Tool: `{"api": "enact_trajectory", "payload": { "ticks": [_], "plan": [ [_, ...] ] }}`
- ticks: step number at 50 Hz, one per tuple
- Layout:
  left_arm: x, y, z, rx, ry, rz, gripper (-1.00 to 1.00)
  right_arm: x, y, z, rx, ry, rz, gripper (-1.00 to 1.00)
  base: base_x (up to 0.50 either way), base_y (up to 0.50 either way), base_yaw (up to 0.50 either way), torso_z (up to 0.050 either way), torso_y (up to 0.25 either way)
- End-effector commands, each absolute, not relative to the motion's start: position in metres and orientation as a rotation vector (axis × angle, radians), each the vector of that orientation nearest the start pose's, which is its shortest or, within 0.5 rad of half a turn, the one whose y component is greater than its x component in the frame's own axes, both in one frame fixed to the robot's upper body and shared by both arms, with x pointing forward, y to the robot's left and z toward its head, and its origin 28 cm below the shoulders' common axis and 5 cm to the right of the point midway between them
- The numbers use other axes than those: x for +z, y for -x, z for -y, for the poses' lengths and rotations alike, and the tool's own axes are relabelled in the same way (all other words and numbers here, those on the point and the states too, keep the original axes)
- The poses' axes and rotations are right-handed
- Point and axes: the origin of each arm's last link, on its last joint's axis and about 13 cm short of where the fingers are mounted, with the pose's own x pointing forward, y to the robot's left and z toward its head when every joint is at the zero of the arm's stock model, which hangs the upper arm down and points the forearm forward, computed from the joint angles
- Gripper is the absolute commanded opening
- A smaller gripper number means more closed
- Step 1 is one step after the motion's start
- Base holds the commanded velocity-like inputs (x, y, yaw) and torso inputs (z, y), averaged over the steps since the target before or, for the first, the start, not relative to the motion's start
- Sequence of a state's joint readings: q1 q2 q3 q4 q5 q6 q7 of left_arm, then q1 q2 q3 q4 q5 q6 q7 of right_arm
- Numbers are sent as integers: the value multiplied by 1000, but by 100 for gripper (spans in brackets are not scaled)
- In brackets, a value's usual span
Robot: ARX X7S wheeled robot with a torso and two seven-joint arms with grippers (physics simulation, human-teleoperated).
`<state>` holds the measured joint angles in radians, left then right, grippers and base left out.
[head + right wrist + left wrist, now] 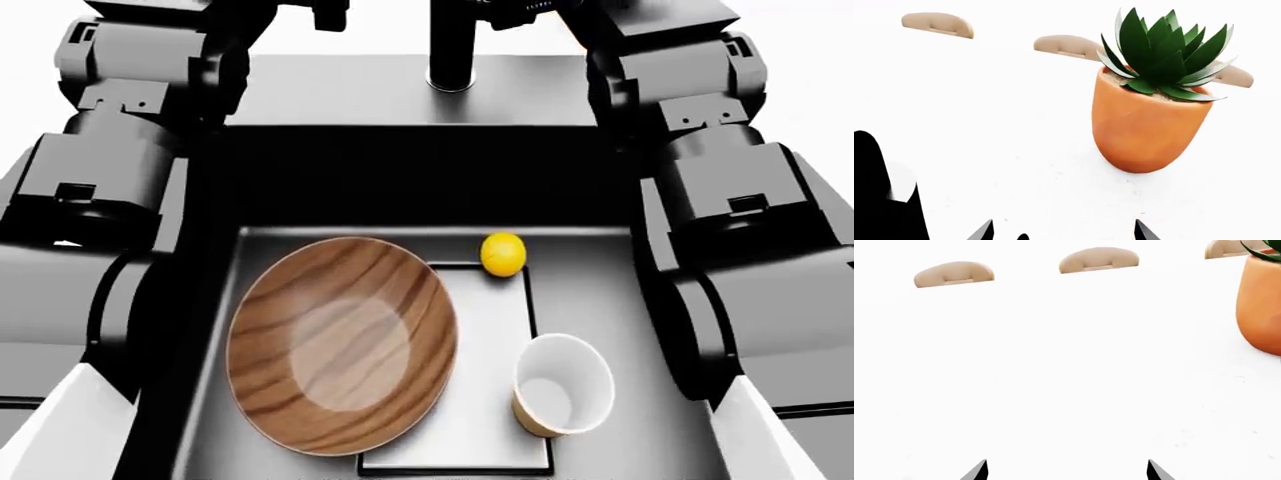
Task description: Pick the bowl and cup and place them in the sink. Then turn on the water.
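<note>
Bowl [343, 345] and cup [562, 385] lie side by side in the sink [607, 262], ready for water; both pincers [1066, 471] [1062, 231] hang released and empty over the table [1067, 380].

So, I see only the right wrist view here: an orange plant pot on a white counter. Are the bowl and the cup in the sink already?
Observer: Yes. In the head view the bowl lies in the sink, over the left part of the drain plate.
Operator: And the cup?
Observer: The cup is in the sink too, right of the bowl and apart from it. Its white inside shows to the head view.
Operator: Does water run now?
Observer: No water shows in the basin. The faucet stands behind the sink's far edge.
</note>
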<state>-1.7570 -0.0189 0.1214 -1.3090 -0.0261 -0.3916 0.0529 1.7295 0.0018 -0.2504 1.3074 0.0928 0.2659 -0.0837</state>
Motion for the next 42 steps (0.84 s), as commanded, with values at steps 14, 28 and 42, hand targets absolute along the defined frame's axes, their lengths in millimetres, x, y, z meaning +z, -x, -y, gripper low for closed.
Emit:
{"api": "enact_trajectory", "payload": {
  "ticks": [14, 28, 42],
  "plan": [
    [357, -429, -216, -32, -94, 66, 100, 347, -433, 119, -19, 99, 138, 100, 0, 0, 0, 0, 0],
    [360, -429, -215, -38, -100, 70, 100, 342, -432, 138, -107, 42, 113, 100, 0, 0, 0, 0, 0],
    [364, -428, -216, -38, -100, 77, 100, 350, -431, 133, -81, 59, 121, 100, 0, -1, -3, 0, 0]
  ]
}}
